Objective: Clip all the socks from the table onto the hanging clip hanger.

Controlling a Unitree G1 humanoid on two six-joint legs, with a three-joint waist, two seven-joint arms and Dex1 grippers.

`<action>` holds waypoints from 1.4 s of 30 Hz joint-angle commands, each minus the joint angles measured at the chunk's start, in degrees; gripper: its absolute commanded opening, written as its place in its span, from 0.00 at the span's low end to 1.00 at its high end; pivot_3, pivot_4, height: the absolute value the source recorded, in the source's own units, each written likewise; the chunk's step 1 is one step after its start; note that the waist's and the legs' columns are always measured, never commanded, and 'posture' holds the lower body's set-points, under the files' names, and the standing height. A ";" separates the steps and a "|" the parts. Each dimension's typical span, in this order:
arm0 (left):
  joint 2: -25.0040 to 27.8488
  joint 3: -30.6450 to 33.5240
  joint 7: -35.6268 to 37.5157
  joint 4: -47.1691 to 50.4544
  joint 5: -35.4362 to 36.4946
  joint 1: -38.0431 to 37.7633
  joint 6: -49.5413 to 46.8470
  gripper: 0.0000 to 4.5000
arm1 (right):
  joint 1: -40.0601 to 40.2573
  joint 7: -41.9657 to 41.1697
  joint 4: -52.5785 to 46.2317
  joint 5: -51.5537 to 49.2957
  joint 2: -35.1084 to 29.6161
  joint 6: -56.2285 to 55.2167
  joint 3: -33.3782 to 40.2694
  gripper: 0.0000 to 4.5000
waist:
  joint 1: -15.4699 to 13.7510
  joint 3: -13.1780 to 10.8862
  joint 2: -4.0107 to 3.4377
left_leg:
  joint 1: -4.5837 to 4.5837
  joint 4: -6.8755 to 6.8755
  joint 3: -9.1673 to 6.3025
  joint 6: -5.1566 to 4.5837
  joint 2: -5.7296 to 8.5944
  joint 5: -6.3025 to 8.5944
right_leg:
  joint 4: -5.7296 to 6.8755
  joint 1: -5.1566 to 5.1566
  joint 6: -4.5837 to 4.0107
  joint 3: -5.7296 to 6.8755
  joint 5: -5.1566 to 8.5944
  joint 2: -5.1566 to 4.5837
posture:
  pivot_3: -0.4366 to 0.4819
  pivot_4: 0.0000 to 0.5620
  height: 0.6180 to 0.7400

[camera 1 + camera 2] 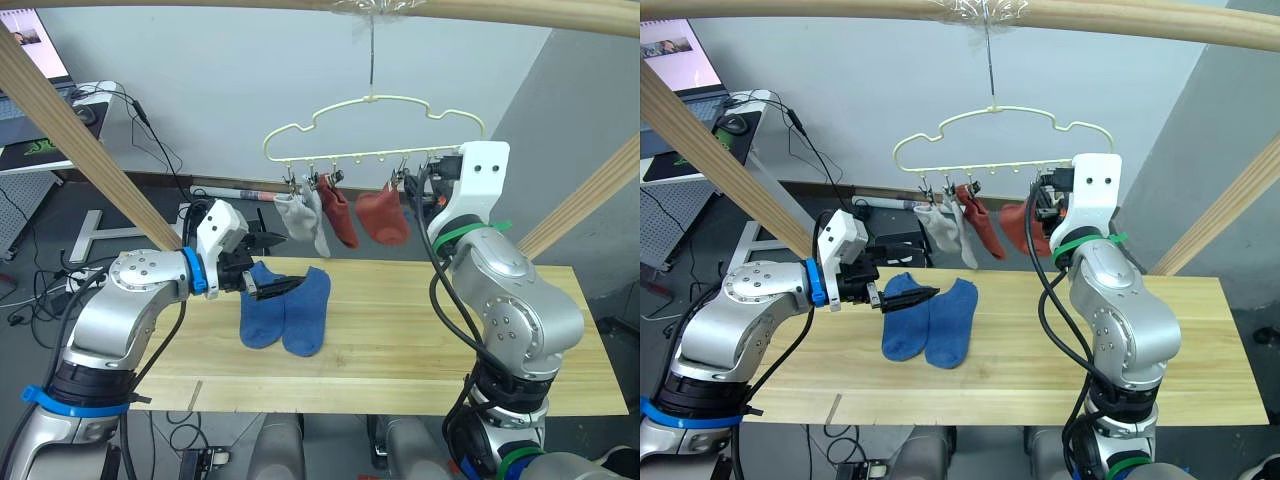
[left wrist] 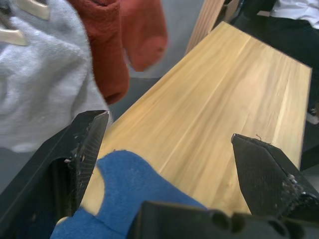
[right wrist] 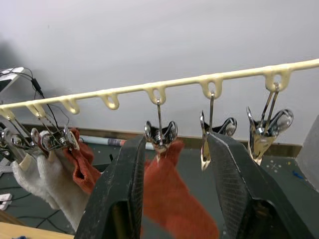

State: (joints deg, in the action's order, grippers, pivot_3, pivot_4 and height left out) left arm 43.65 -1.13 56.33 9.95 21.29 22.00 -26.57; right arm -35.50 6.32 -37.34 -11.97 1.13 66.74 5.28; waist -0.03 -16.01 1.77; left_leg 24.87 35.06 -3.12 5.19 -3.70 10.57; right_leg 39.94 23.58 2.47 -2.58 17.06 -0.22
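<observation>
On the light wood table (image 1: 420, 330), toward its left half, two royal blue socks (image 1: 287, 309) lie flat side by side, touching. They look soft, light and floppy, so they will sag wherever they are lifted; the cuff end nearest the left gripper (image 1: 908, 297) seems the best place to pinch. That gripper hovers low at the cuffs with its black fingers (image 2: 82, 144) spread wide, holding nothing. Above the table's far edge, the pale-yellow clip hanger (image 1: 372, 105) already carries two light grey socks (image 1: 303, 220) and two rust-red socks (image 1: 366, 213). Further right, the right gripper (image 3: 174, 179) sits raised just under the row of clips (image 3: 209, 134), fingers parted in front of a red sock's clip and a free one and gripping nothing.
</observation>
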 commanded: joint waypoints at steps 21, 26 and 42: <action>-3.77 -6.42 -1.31 -8.47 -8.59 3.26 2.09 1.00 | 0.00 0.61 -0.96 0.95 0.67 0.31 -1.24 0.44 | 0.14 0.00 0.00 | 0.00 0.01 0.00 -0.01 0.00 -0.01 | 0.02 0.00 0.00 0.00 0.00 0.00 | 0.59 0.40 1.00; -3.93 -3.61 0.30 -5.96 -4.08 4.08 -0.87 1.00 | 0.76 -0.28 1.30 1.42 -0.32 -1.67 -1.06 0.44 | 0.14 0.00 0.00 | 0.00 0.01 0.00 -0.02 0.00 -0.01 | 0.03 0.00 0.00 0.00 0.00 0.00 | 0.60 0.40 1.00; -6.26 3.69 -1.00 -0.16 8.21 15.02 -7.92 1.00 | -0.93 -3.33 10.42 1.92 -5.08 -9.54 1.91 0.44 | 0.05 0.01 0.01 | 0.00 0.03 -0.01 -0.02 0.01 -0.01 | 0.03 -0.02 0.00 0.02 0.00 0.00 | 0.62 0.37 1.00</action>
State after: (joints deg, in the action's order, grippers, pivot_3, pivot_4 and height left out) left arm 37.46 0.72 55.62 7.40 28.21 35.83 -34.53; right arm -35.08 3.51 -26.16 -10.19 -3.57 59.33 6.73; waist 0.02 -16.00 1.77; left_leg 24.87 35.09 -3.14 5.17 -3.69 10.56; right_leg 39.97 23.56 2.47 -2.56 17.06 -0.22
